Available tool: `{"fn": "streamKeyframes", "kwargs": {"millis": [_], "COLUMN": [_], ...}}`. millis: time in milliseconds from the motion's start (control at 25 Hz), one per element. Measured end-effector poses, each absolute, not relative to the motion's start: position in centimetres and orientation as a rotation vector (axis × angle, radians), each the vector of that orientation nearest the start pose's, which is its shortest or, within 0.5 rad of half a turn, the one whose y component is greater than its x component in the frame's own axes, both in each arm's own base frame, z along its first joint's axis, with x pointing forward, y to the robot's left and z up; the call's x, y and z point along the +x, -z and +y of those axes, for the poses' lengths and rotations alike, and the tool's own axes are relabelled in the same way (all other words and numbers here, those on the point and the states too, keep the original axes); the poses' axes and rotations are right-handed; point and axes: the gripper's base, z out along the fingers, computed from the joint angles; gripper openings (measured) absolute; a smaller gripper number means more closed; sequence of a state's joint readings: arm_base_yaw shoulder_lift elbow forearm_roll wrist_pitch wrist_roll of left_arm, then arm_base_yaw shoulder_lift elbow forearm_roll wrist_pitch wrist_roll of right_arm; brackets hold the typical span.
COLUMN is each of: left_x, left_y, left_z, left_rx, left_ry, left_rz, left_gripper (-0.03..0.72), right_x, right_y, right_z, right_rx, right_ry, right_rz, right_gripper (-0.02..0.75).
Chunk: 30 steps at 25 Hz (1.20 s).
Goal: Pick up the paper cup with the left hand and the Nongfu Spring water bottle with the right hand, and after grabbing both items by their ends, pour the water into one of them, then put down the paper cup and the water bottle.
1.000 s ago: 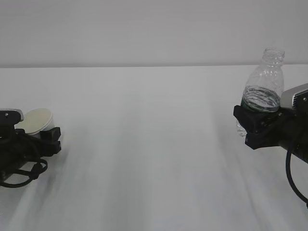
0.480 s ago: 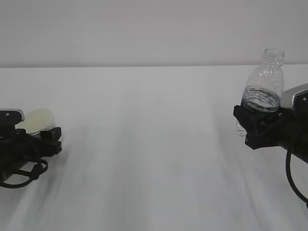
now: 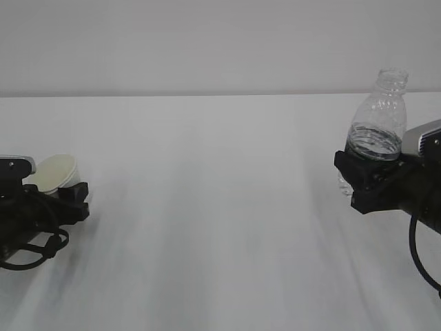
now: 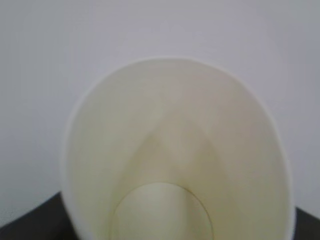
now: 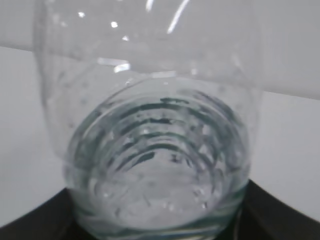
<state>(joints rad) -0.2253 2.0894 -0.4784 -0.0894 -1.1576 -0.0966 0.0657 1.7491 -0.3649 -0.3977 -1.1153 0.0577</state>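
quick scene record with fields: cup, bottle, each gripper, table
paper cup: low at far left, tilted, cream inside showing, looks empty in the wrist view
Nongfu Spring water bottle: upright at right, uncapped, water in its lower part
left hand: closed around the paper cup
right hand: gripping the bottle's lower body
table: white
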Motion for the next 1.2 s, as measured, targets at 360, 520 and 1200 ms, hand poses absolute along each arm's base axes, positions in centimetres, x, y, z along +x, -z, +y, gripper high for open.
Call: {"fn": "streamKeyframes", "kwargs": {"millis": [360, 520, 1200], "left_x": [28.6, 28.5, 27.4], "left_y": [-6.7, -6.7, -6.7], "left_z": [-6.1, -6.6, -9.2], "left_rx": [0.070, 0.132, 0.473], "left_ry": [0.180, 0.219, 0.427], "left_rz": [1.938, 1.937, 1.904], "left_gripper": [0.447, 0.447, 0.445], "right_x": [25.8, 25.8, 25.8], "right_y": [-14.0, -14.0, -14.0], "right_z": [4.9, 4.9, 4.9], "right_rx": [-0.421, -0.421, -0.421], "right_ry": [-0.274, -0.274, -0.274], "right_rz": [1.729, 1.729, 1.729], "right_gripper": [0.438, 0.438, 0.438]}}
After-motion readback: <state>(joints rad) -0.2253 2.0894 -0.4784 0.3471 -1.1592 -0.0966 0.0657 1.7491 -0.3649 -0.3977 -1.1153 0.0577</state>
